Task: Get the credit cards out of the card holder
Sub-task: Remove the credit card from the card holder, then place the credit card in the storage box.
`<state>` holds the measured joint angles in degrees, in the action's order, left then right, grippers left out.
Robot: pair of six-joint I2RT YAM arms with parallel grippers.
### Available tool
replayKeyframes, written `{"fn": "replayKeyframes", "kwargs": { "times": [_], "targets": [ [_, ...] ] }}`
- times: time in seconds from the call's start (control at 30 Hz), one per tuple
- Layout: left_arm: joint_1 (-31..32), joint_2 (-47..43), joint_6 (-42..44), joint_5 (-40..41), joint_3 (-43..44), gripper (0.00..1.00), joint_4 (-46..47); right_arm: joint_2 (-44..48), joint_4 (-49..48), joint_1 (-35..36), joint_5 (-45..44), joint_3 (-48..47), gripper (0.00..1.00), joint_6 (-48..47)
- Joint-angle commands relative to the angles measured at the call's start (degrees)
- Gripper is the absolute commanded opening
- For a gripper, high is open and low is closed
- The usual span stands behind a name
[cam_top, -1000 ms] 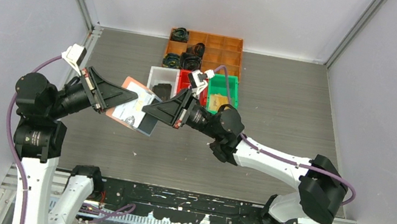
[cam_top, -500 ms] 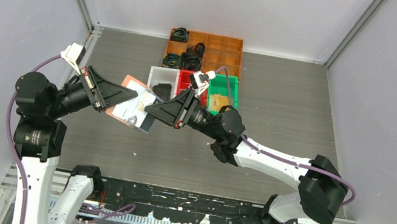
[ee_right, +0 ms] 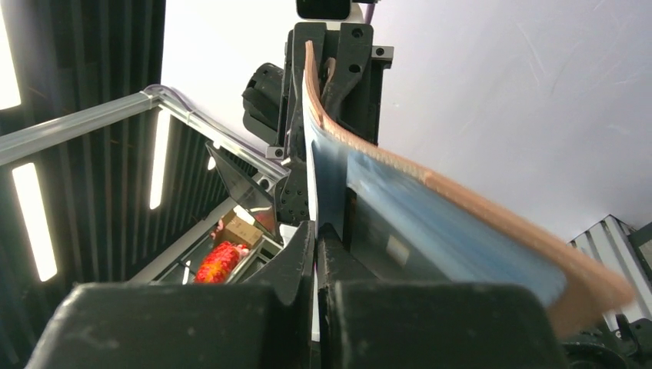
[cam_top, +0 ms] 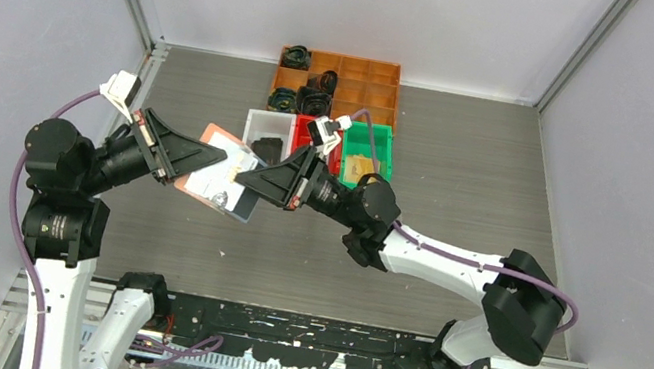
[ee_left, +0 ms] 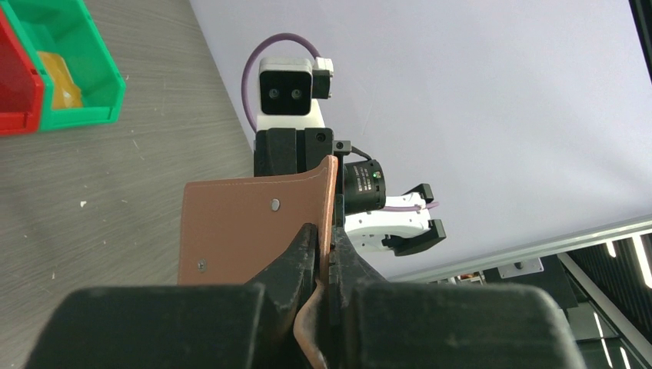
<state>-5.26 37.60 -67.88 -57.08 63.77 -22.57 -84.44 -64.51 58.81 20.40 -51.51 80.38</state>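
Grey ribbed tabletop point(cam_top: 461, 208) boxed in by pale walls, arm bases at the near edge. Just beyond them the card holder point(cam_top: 221, 172) hangs in the air over the left-centre of the table, between the two arms. Left gripper point(cam_top: 224, 160) is clamped tight on its tan outer edge – the left wrist view shows the fingers point(ee_left: 296, 257) pinched onto the brown leather, so it likely acts as the anchor while the other side works. Right gripper point(cam_top: 240, 179) is closed too, jaws nipped on a thin pale sheet point(ee_right: 327, 184) at the grey-blue pocket face – probably a card edge, though I cannot tell if it is a card or pocket lining. Holder bows between the two grips. Room to move: open table beneath and to the right, so a pull back toward the right arm looks unobstructed. Farther back sit the white bin point(cam_top: 267, 135), red bin point(cam_top: 304, 130) and green bin point(cam_top: 369, 151), the green one with something yellowish inside. Beyond them, by the back wall, the orange tray point(cam_top: 366, 85) holds black coiled bundles point(cam_top: 314, 101).
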Motion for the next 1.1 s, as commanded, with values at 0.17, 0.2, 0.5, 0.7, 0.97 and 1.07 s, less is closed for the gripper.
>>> {"fn": "replayKeyframes", "kwargs": {
  "times": [0.17, 0.2, 0.5, 0.7, 0.97, 1.07],
  "targets": [
    [0.0, 0.0, 0.8, -0.2, 3.9, 0.0, 4.2, 8.0, 1.7, -1.2, -0.5, 5.2, 0.02, -4.0],
    [0.0, 0.0, 0.9, -0.2, 3.9, 0.0, 4.2, 8.5, 2.8, -1.3, -0.2, 5.1, 0.01, -4.7],
    [0.0, 0.1, 15.4, 0.8, 8.8, 0.0, -4.6, 20.1, 25.3, -15.5, 8.9, 4.4, 0.01, -8.7],
    [0.0, 0.4, 27.1, 3.6, 9.9, 0.0, -13.6, 22.0, 72.1, -20.0, -1.2, -10.3, 0.01, -37.8],
    [0.1, 1.0, 29.9, 0.8, 9.5, 0.0, -17.6, 0.4, 90.7, -22.4, -11.3, -28.2, 0.0, -52.9],
    [0.0, 1.2, 30.0, -0.2, 10.3, 0.0, -18.5, -8.2, 93.3, -23.1, -13.5, -35.6, 0.01, -55.9]
  ]
}}
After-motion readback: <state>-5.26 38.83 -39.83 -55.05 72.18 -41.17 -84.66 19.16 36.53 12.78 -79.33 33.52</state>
